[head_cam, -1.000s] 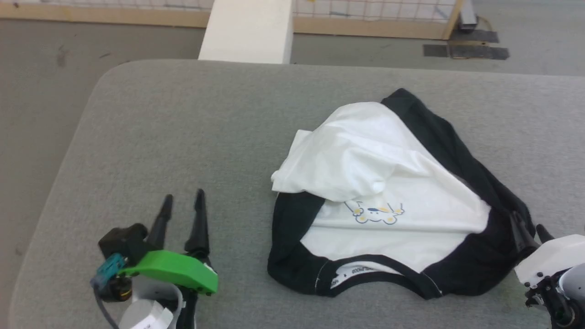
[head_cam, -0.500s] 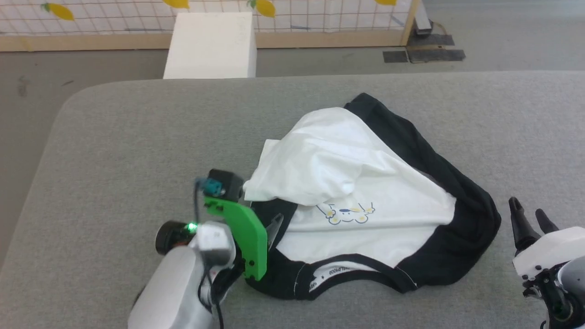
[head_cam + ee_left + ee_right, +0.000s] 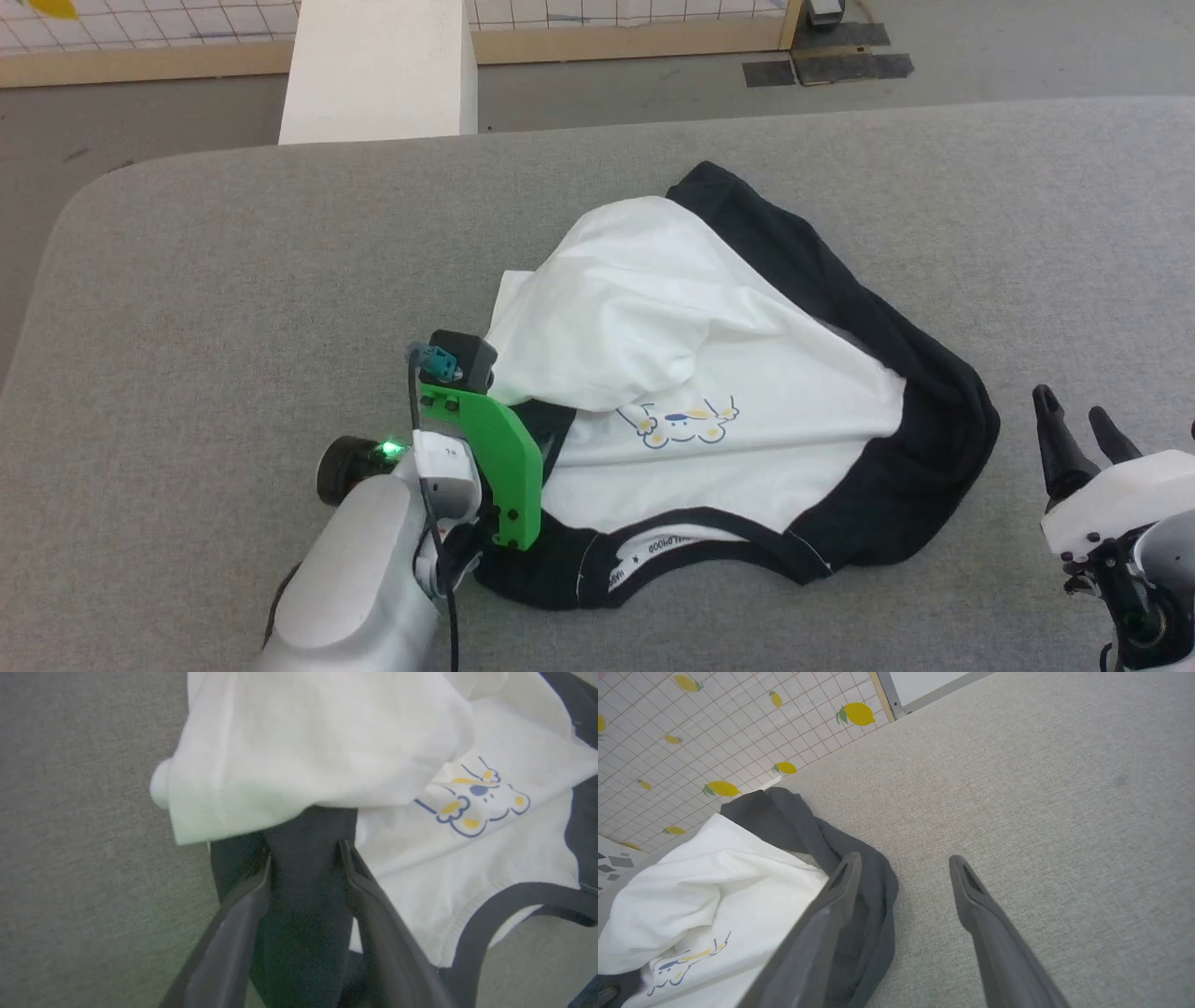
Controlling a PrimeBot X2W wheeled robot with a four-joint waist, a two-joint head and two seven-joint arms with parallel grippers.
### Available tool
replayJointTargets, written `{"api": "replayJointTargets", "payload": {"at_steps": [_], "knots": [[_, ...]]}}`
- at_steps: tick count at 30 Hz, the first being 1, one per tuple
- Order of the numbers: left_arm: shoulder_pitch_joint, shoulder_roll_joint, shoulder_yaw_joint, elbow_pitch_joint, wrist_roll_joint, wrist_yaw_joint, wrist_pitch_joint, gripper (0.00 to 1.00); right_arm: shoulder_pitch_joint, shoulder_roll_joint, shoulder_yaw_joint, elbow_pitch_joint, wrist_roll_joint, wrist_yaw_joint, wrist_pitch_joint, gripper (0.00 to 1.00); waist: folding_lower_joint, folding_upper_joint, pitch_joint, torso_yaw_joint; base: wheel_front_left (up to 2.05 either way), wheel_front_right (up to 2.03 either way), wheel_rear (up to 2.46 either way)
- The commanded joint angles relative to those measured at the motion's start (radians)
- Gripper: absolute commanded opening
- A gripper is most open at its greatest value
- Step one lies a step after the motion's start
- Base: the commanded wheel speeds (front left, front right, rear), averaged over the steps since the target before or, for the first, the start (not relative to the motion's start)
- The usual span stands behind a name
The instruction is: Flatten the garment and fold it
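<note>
While left claw (image 3: 303, 856) straddles garment (image 3: 709, 317), right claw (image 3: 1069, 406) parted, near it

We see a shirt (image 3: 747, 308) of soft, matt cloth, white and black, creased, with a flat printed figure. The counter (image 3: 233, 280) is covered in grey, matt, finely woven fabric that looks slightly rough. The fingers (image 3: 817, 942) are dark, matt and smooth; whether plastic or rubber we cannot tell. A bracket (image 3: 504, 467) is smooth green plastic. The forearm (image 3: 364, 569) has a smooth, pale shell with a faint sheen. A rail (image 3: 607, 42) is bare, light wood.
</note>
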Motion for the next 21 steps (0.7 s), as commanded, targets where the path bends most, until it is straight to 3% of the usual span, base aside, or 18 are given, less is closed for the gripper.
{"api": "replayJointTargets", "payload": {"at_steps": [1, 6, 10, 16, 21], "knots": [[-0.019, -0.005, 0.002, 0.004, -0.017, -0.008, -0.015, 0.00, -0.005, 0.000, 0.000, -0.006, -0.001, -0.001, -0.001, 1.00, 0.0000, -0.0001, 0.003, 0.004, 0.00, 0.00, 0.00], [-0.018, -0.027, 0.066, -0.026, -0.112, -0.013, -0.092, 0.00, 0.000, 0.000, 0.007, -0.001, -0.001, -0.001, -0.004, 1.00, 0.0000, -0.0001, 0.001, 0.018, 0.00, 0.00, 0.00], [0.010, -0.039, 0.188, -0.104, -0.223, 0.018, -0.185, 0.00, -0.001, 0.000, 0.016, 0.000, 0.000, -0.001, -0.005, 1.00, 0.0000, -0.0001, -0.005, 0.031, 0.00, 0.00, 0.00], [0.130, 0.002, 0.357, -0.179, -0.255, 0.138, -0.287, 0.00, 0.007, 0.000, 0.021, -0.003, 0.000, -0.001, -0.005, 1.00, 0.0000, -0.0001, -0.022, 0.063, 0.00, 0.00, 0.00], [0.232, 0.015, 0.407, -0.132, -0.228, 0.239, -0.306, 0.00, 0.013, 0.000, 0.022, -0.010, -0.003, -0.001, 0.003, 1.00, 0.0000, -0.0001, -0.029, 0.095, 0.00, 0.00, 0.00]]}}
